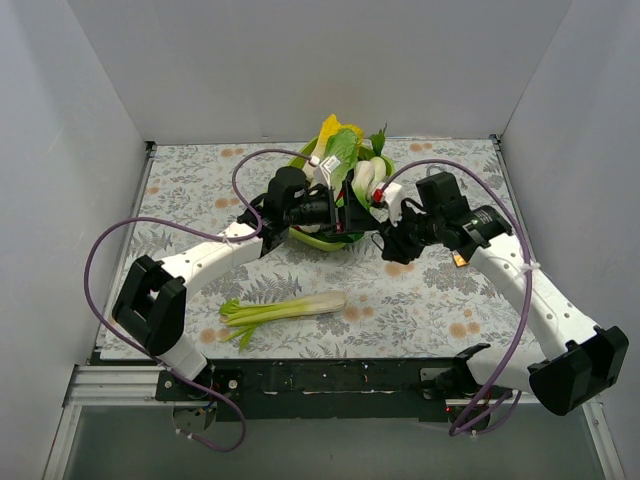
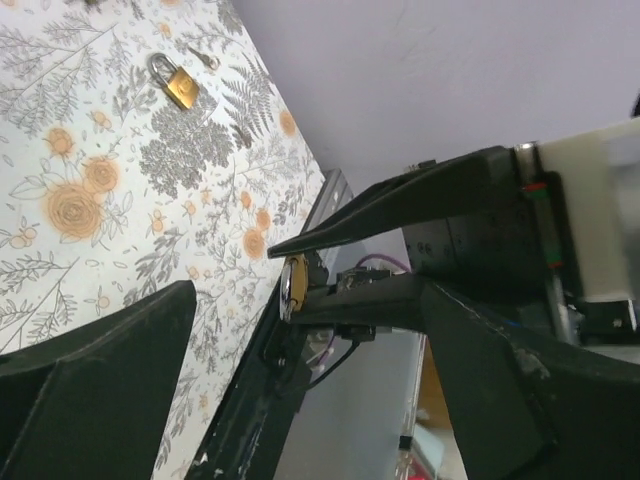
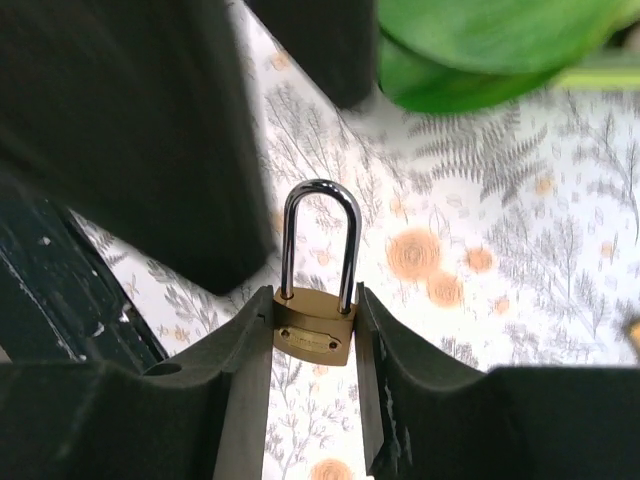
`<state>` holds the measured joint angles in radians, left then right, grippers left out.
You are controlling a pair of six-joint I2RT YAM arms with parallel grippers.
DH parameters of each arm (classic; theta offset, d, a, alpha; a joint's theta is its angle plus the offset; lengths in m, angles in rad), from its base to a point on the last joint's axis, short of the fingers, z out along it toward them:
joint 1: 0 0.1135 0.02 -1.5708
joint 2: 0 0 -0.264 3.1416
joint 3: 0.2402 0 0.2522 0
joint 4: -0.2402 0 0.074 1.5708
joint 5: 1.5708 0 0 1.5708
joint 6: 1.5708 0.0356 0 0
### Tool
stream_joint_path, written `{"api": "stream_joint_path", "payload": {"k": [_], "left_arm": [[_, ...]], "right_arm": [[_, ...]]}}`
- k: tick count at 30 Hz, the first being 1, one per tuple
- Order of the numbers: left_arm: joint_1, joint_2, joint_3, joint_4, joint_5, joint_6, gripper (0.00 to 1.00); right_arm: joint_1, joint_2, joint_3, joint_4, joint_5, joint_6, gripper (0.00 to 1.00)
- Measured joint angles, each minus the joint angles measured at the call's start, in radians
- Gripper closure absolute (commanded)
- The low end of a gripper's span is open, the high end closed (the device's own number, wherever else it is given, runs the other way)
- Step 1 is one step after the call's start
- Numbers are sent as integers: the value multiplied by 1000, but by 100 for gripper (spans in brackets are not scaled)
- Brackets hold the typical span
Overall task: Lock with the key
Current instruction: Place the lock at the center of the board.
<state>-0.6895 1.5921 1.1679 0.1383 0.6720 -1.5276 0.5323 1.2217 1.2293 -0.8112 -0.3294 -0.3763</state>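
Observation:
My right gripper (image 3: 315,325) is shut on a brass padlock (image 3: 316,335), pinching its body from both sides with the steel shackle (image 3: 320,235) pointing away, both legs seated in the body. The left wrist view shows this padlock edge-on (image 2: 293,287), held above the mat between the wide-open fingers of my left gripper (image 2: 310,335), which holds nothing. A second brass padlock (image 2: 178,82) lies on the mat further off, with a small silver key (image 2: 203,58) beside it. In the top view the grippers meet mid-table, left (image 1: 345,215) and right (image 1: 387,237).
A green bowl (image 1: 318,240) of leafy vegetables stands just behind the two grippers. A pale green leek (image 1: 290,306) lies on the flowered mat near the front. White walls close in the back and both sides. The black front rail (image 1: 330,378) runs along the near edge.

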Motion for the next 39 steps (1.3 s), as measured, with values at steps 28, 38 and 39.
{"api": "stream_joint_path", "payload": {"k": [28,38,39], "left_arm": [[132,-223,-113,-114,-37,228,2],[138,-222,-113,-131,-45,238,2],[138,-222,-113,-131,-45,238,2]], "right_arm": [[-789,238,-332,-89,101,-146,99],[-792,323,-332,-11,153,-90,95],[-792,327,-332,-2,160,-86,95]]}}
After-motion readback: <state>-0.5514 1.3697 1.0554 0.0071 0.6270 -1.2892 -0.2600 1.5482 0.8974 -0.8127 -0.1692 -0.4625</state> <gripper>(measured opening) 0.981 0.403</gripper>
